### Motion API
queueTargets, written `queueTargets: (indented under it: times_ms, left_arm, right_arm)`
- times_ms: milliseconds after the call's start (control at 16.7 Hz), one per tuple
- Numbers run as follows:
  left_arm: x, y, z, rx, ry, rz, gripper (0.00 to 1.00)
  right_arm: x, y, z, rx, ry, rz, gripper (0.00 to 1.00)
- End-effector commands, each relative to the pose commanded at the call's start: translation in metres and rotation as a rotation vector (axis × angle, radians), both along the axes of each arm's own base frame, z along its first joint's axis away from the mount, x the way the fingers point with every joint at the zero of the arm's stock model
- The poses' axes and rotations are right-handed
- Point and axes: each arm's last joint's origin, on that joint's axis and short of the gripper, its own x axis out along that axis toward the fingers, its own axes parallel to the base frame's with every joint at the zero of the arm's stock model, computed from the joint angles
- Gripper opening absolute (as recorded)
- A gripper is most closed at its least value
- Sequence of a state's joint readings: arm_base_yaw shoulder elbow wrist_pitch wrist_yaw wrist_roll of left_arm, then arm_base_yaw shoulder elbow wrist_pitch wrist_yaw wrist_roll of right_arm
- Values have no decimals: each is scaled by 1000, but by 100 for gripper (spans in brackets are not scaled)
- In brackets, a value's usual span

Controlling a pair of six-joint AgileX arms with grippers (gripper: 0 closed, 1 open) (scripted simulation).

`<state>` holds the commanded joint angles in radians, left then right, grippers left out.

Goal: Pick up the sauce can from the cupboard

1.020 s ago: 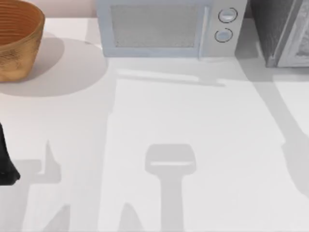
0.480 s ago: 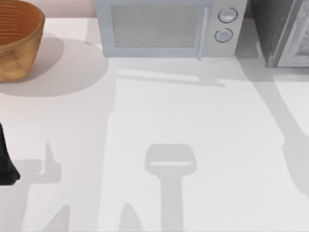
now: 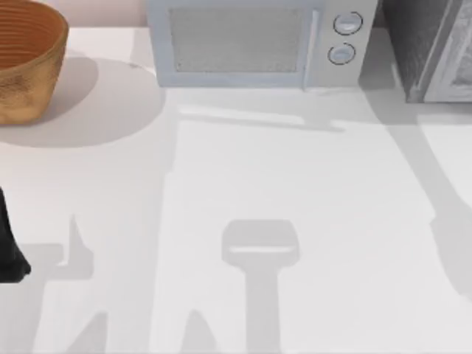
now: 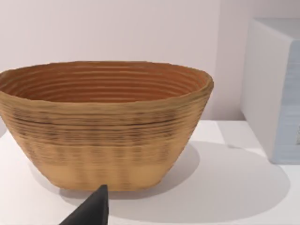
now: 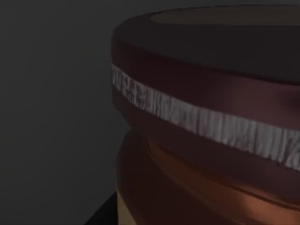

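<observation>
While hand grip unclear, sauce can point(image 5: 206, 117) close up in dark cupboard point(image 3: 428, 44).

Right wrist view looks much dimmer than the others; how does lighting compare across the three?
Right wrist view: dim, the sauce can close up against a dark grey surround. Top view: bright, long soft shadows across the table. Left wrist view: evenly lit, the basket casting a soft shadow.

My left arm point(image 3: 9, 247) sits parked at the table's left edge.
</observation>
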<state>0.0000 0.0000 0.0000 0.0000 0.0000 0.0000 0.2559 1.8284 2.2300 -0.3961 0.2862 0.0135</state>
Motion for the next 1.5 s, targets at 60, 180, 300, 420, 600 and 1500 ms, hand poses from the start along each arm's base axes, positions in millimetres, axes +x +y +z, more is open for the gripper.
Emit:
queueTargets:
  times_ms: [60, 180, 300, 420, 600, 1500]
  left_arm:
    - [0, 0, 0, 0, 0, 0, 100]
    - [0, 0, 0, 0, 0, 0, 100]
    - [0, 0, 0, 0, 0, 0, 100]
    - [0, 0, 0, 0, 0, 0, 100]
    - [0, 0, 0, 0, 0, 0, 100]
    - [0, 0, 0, 0, 0, 0, 100]
  right_arm:
    - [0, 0, 0, 0, 0, 0, 0]
    - [0, 0, 0, 0, 0, 0, 0]
    - [0, 0, 0, 0, 0, 0, 0]
    - [0, 0, 0, 0, 0, 0, 0]
    - [-1, 1, 1, 2, 1, 2, 0]
    - [-180, 3, 60, 2, 0, 3, 0]
